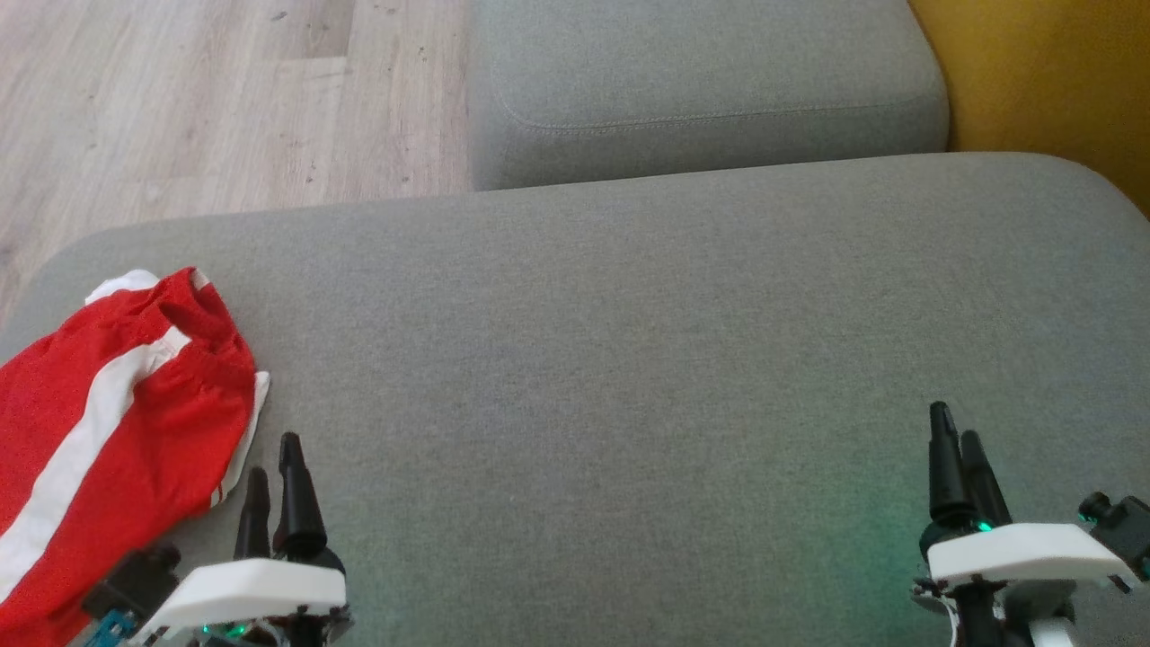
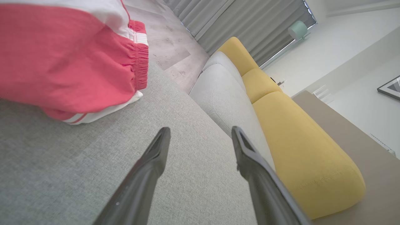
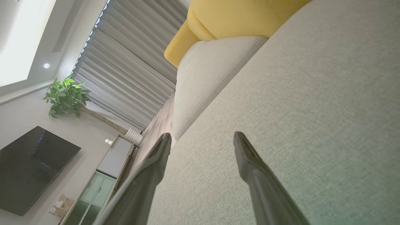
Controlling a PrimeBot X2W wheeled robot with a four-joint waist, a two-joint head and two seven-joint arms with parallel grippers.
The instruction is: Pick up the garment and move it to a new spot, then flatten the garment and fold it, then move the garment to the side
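A red garment (image 1: 117, 422) with white stripes and an elastic waistband lies bunched at the left end of the grey sofa seat (image 1: 629, 341). In the left wrist view the garment (image 2: 68, 59) fills the upper left. My left gripper (image 1: 274, 463) hovers just right of the garment's lower edge, apart from it, open with nothing between its fingers (image 2: 156, 156). My right gripper (image 1: 954, 429) stands open over bare cushion at the lower right, far from the garment, and the gap between its fingers (image 3: 250, 156) holds nothing.
A second grey cushion (image 1: 701, 81) lies beyond the seat. A yellow backrest (image 1: 1042, 81) runs along the right. Wooden floor (image 1: 207, 99) lies past the sofa's left and far edges. A curtain, plant, television and cabinet stand in the room.
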